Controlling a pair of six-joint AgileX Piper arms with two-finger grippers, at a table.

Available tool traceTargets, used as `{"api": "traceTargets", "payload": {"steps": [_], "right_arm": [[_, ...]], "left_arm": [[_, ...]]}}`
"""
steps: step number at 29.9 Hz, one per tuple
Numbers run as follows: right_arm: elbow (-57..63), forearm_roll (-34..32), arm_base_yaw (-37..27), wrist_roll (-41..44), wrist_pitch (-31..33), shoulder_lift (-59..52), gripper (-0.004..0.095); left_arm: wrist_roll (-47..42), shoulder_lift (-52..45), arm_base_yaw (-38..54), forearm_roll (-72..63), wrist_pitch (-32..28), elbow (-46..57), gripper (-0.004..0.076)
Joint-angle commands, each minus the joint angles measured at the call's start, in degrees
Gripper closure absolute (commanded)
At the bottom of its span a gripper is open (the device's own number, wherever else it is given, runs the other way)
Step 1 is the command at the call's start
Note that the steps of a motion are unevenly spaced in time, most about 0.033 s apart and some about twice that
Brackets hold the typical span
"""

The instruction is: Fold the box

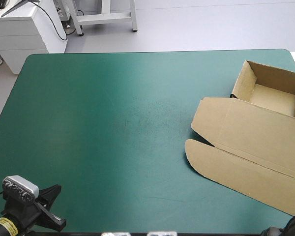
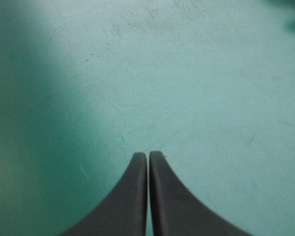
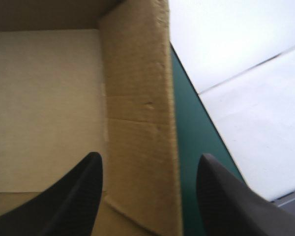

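A brown box of cut board (image 1: pixel 250 147) lies on the desk (image 1: pixel 103 128) with its teal-green cover, well apart from the left tool (image 2: pixel 148 156) and directly ahead of and under the right tool (image 3: pixel 148 164). It stands as an open tray with its walls raised. Its lid (image 1: pixel 236 162) lies flat on the cover, on the side of the tray that faces the left tool.

The left tool has its black fingers pressed together into one point. It holds nothing and has only bare cover ahead of it. I judge it is kept there so that it stays clear of the board while the other arm works.

The right tool has its black fingers spread. One upright side wall (image 3: pixel 137 98) of the tray shows in the gap between them. The tray floor (image 3: pixel 44 108) lies beyond one finger, and a strip of cover and the desk's edge lie beyond the other. That straddle looks meant for taking the wall's top edge or pressing it home. Whether either finger touches the board cannot be told.

Judging by the flat lid, the tray is formed and the lid is not yet dealt with.
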Motion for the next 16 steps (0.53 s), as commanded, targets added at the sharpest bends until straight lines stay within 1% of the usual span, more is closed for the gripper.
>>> {"api": "traceTargets", "payload": {"steps": [1,2,3,4,5,9,11,16], "right_arm": [[2.7,9.6,0.8,-5.1,0.4,-9.5,0.0587],[5.0,11.5,2.0,-7.1,0.4,-11.5,0.0703],[7.1,12.6,3.9,-9.3,0.3,-13.8,0.0852],[8.6,13.0,5.3,-10.5,0.3,-14.8,0.0934],[10.2,13.3,7.2,-11.1,-0.3,-16.4,0.091],[12.7,12.4,15.9,-11.3,-3.1,-21.4,0.0907],[12.7,10.9,21.6,-11.3,-3.1,-23.8,0.0908],[13.1,6.4,32.7,-9.9,-2.6,-28.3,0.091]], "left_arm": [[-1.1,0.7,-0.2,0.5,-3.2,-1.3,0.0731],[-1.1,0.7,-0.2,0.5,-3.1,-1.3,0.0731],[-1.1,0.7,-0.2,0.5,-3.1,-1.3,0.0731],[-1.1,0.7,-0.2,0.5,-3.1,-1.3,0.0731],[-1.1,0.7,-0.2,0.5,-3.1,-1.3,0.0731],[-1.4,0.7,-0.2,0.3,-3.1,-1.3,0.0731],[-1.5,0.7,-0.2,0.3,-3.1,-1.3,0.0731],[-2.7,0.7,-0.2,0.5,-4.1,-1.3,0.0731]]}}
